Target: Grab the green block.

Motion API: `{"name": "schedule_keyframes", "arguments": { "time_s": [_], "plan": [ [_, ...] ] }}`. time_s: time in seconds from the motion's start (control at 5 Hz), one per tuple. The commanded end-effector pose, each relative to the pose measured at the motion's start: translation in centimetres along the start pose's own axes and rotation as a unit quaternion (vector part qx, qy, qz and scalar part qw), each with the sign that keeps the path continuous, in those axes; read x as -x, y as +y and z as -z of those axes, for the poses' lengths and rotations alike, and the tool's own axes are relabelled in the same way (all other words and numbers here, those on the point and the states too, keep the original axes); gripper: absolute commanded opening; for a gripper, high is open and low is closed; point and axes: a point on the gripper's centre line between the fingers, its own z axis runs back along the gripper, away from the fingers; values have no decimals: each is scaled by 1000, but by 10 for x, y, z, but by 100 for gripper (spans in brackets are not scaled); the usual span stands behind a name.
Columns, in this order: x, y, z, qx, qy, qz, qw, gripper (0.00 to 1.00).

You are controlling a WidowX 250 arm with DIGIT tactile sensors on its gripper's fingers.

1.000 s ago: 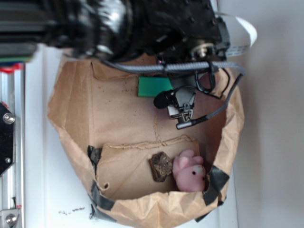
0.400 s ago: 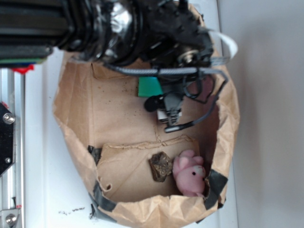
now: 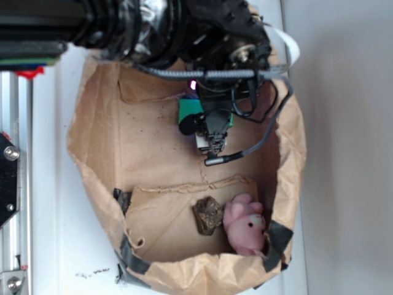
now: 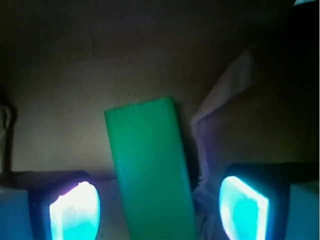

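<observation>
The green block (image 4: 150,170) lies flat on the brown paper floor of the bag, its long side running away from the camera in the wrist view. My gripper (image 4: 159,212) is open and straddles it, one glowing pad (image 4: 75,212) left of the block and the other pad (image 4: 243,210) to its right, with gaps on both sides. In the exterior view the gripper (image 3: 212,144) hangs over the block (image 3: 191,109), covering most of it; only a green corner shows at the bag's upper part.
The paper bag's crumpled wall (image 3: 92,160) rings the workspace. A brown rock-like piece (image 3: 209,215) and a pink plush toy (image 3: 244,228) lie near the bag's lower end. A raised paper fold (image 4: 220,105) rises just right of the block.
The arm has shifted left and up in the exterior view, moving the gripper from beside the green block to directly over it, so most of the block is now covered.
</observation>
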Motion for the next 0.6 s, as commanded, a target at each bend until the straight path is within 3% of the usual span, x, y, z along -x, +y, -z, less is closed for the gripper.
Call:
{"name": "schedule_keyframes", "arguments": {
  "time_s": [0.0, 0.4],
  "plan": [
    [-10, 14, -15, -6, -26, -4, 1000, 100],
    [-10, 9, -13, -12, -26, -9, 1000, 100]
  ]
}}
